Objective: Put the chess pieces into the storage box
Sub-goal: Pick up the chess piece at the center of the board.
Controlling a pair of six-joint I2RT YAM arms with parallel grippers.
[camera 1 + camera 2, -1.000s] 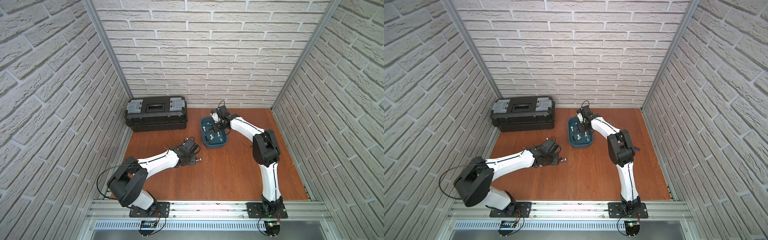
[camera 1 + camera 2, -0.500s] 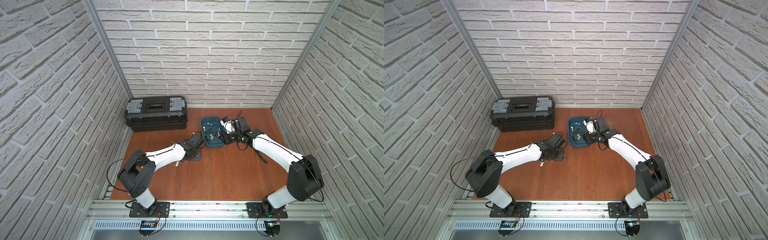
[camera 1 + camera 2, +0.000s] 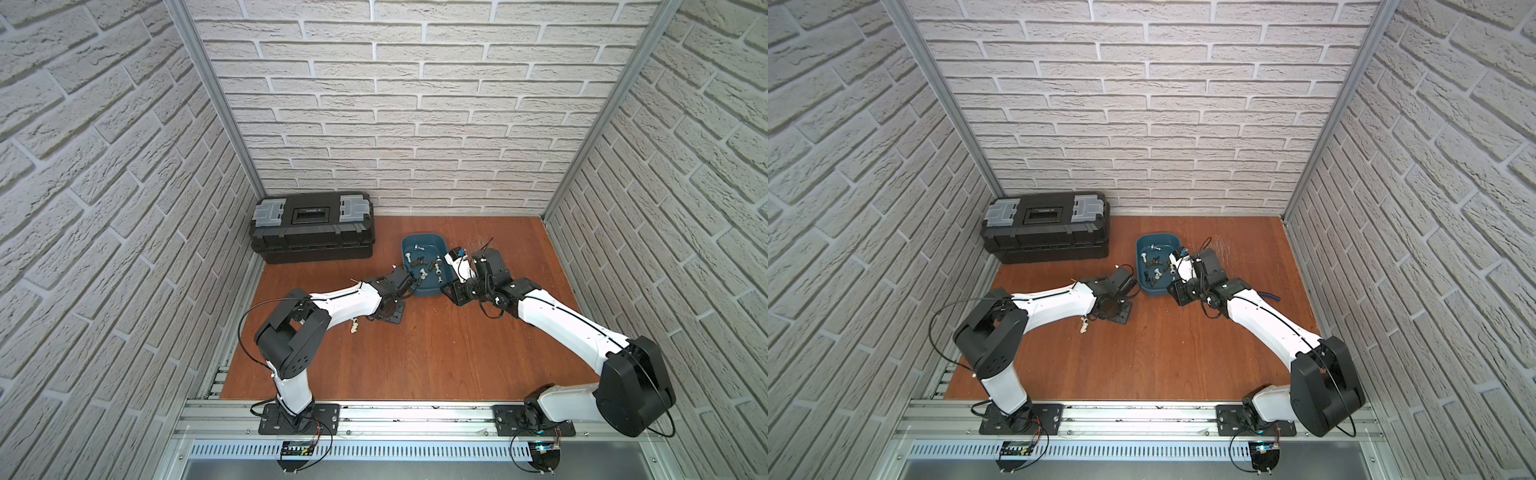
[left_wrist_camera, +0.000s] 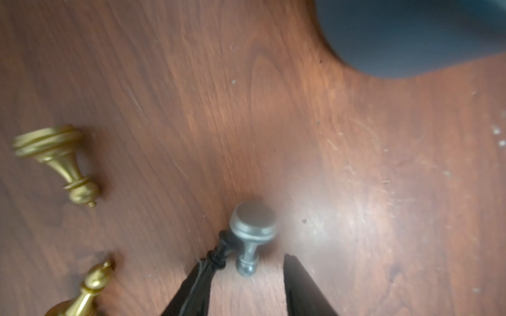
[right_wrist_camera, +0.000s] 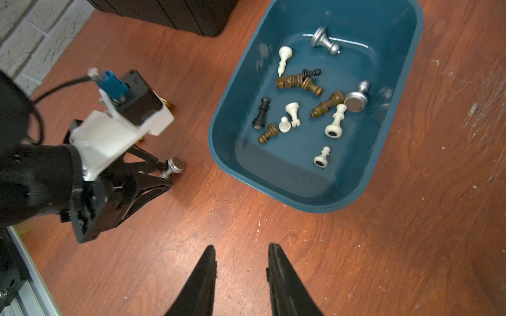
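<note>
Since a second ago the right gripper has risen and moved from over the storage box to its near-right corner. The left gripper has slid closer to the box's near-left corner.

In both top views chess pieces lie inside the box. A black toolbox stands well to the box's left. A white piece lies on the table, farther from the box than the left gripper.

In the left wrist view a silver piece lies on the wood. Its base points toward the box's corner and its head is between the half-parted jaws. A black piece lies between it and one finger, and a gap shows at the other. Two gold pieces lie farther from the box.

In the right wrist view the right gripper's jaws stand narrowly apart with nothing between them, over bare wood near the box's short wall. White, brown, black and silver pieces lie tipped over inside the box.
</note>
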